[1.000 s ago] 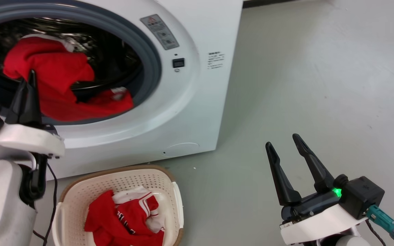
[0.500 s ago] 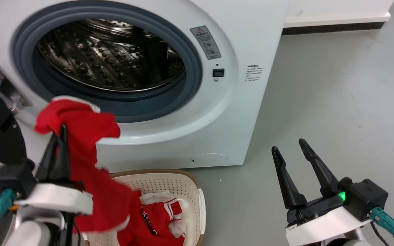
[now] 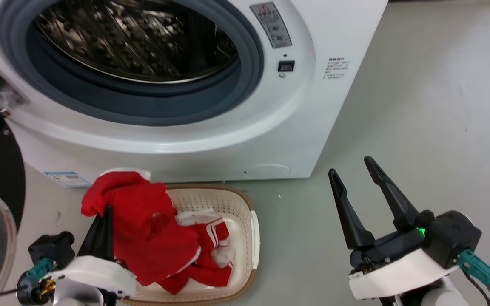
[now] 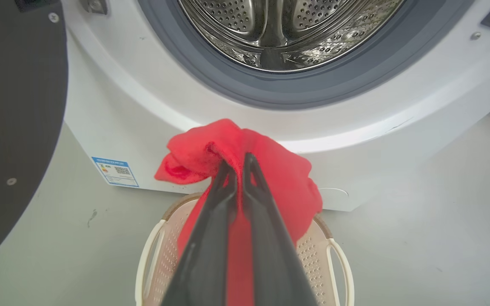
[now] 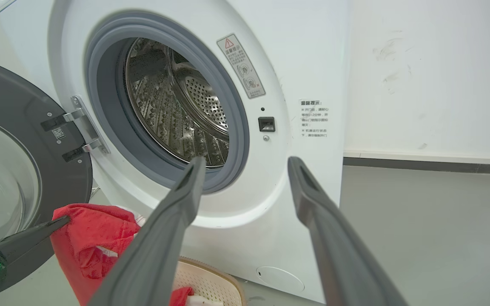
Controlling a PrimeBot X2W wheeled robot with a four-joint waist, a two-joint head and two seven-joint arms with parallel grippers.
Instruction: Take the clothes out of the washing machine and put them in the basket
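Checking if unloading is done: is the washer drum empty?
Empty, as far as visible: the drum shows bare steel. A red garment hangs from the left gripper over the basket.

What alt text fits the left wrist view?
The left hand, shut on a red garment, holds it above the cream basket. Behind stands the white washing machine, door open, steel drum visible.

A pale grey-green floor (image 5: 432, 238) meets a scuffed white wall (image 5: 432, 63) with dark skirting (image 5: 430, 165).
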